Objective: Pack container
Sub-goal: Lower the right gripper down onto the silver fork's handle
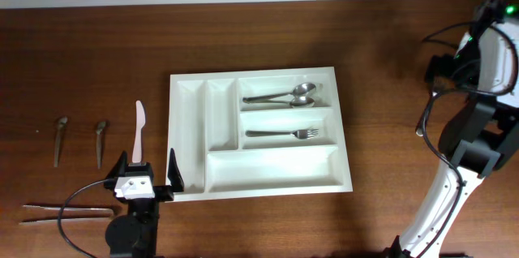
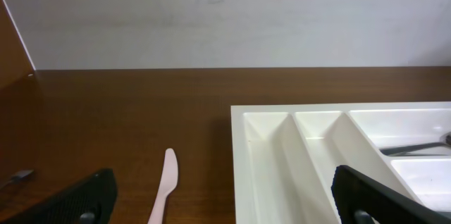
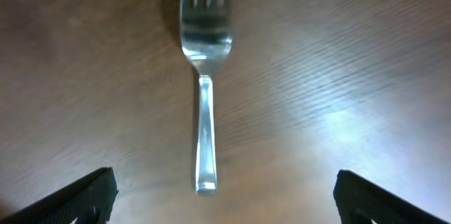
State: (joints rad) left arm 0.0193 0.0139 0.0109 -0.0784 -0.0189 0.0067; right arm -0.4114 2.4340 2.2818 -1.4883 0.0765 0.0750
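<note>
The large white rectangular plastic cutlery tray (image 1: 272,169) sits flat at the middle of the dark brown wooden tabletop (image 1: 81,63). Its top wide compartment holds 2 silver metal spoons (image 1: 284,96) side by side, and the middle wide one holds a silver metal fork (image 1: 282,134).

My left gripper (image 1: 147,159) is raised at the tray's near-left corner. Its black fingers (image 2: 77,199) are spread wide and grip nothing. A pale pink plastic knife (image 1: 139,132) lies on the wood just left of the tray, its near end between them.

Further left lie 2 short dull metal utensils (image 1: 60,139); I cannot tell what kind.

Through the right wrist camera, the right gripper (image 3: 225,199) hangs with fingers spread over a second silver metal fork (image 3: 204,76), which lies flat on the tabletop, untouched.
</note>
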